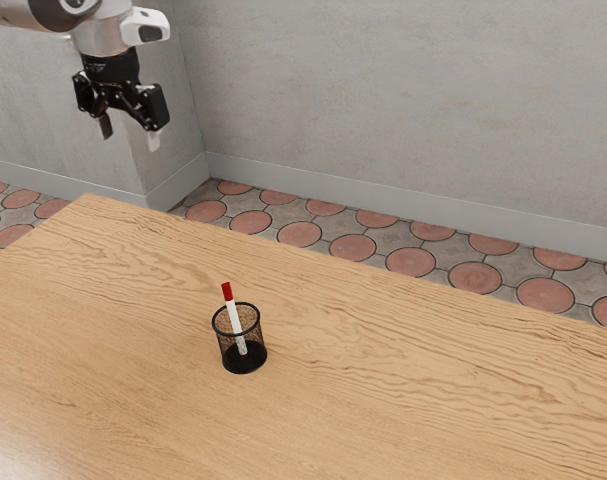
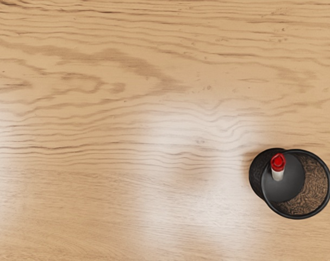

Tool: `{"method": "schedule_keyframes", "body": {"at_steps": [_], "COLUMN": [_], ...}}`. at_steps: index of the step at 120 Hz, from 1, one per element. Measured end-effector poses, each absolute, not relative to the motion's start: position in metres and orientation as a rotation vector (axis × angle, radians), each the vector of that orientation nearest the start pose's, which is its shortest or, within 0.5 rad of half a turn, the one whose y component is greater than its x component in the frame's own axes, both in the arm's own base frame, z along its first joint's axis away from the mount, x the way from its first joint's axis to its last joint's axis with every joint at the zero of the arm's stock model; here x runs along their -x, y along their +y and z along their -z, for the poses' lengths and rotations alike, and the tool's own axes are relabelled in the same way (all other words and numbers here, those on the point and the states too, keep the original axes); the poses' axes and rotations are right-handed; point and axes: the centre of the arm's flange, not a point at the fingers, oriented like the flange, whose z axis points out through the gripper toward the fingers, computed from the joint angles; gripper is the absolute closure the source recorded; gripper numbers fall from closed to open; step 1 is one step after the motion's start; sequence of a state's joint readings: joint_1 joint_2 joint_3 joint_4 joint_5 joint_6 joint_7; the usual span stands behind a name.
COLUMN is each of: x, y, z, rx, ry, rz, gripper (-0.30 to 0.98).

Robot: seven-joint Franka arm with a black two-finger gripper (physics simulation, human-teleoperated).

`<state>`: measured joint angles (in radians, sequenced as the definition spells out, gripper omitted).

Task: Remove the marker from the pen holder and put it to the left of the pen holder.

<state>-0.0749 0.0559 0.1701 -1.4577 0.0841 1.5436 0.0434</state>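
From where I stand, the gripper [image 1: 129, 133] hangs high with jaws parted, holding nothing, seen above the desk's [image 1: 113, 400] corner at the exterior view's left. Farther right, well in from the edge beside the tiled floor, the marker [image 1: 233, 316] leans, red cap [image 1: 227, 291] up, in the pen holder [image 1: 253, 340]. I'd pinch it just above the rim, then draw it out along its slant, lest the holder tip.

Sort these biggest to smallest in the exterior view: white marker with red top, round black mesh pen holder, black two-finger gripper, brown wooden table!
1. Brown wooden table
2. Black two-finger gripper
3. Black mesh pen holder
4. White marker with red top, the thinnest
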Motion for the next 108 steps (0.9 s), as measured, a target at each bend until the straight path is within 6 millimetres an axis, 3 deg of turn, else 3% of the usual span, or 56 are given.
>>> {"method": "schedule_keyframes", "body": {"at_steps": [25, 40, 44, 55, 62, 72, 79, 95, 108], "x": [-0.566, -0.564, -0.569, -0.579, -0.586, -0.598, -0.604, -0.614, -0.622], "y": [0.071, 0.087, 0.098, 0.152, 0.164, 0.156, 0.147, 0.115, 0.078], "z": [-0.643, -0.639, -0.618, -0.524, -0.475, -0.422, -0.403, -0.388, -0.391], "rx": [3.053, 3.081, 3.092, 3.082, 3.069, 3.069, 3.082, 3.124, 3.186], "ry": [-0.105, -0.153, -0.188, -0.336, -0.375, -0.375, -0.381, -0.413, -0.440], "rz": [0.032, 0.019, -0.060, -0.379, -0.531, -0.670, -0.709, -0.740, -0.740], "gripper": [0.00, 0.00, 0.00, 0.00, 0.00, 0.00, 0.00, 0.00, 0.00]}}
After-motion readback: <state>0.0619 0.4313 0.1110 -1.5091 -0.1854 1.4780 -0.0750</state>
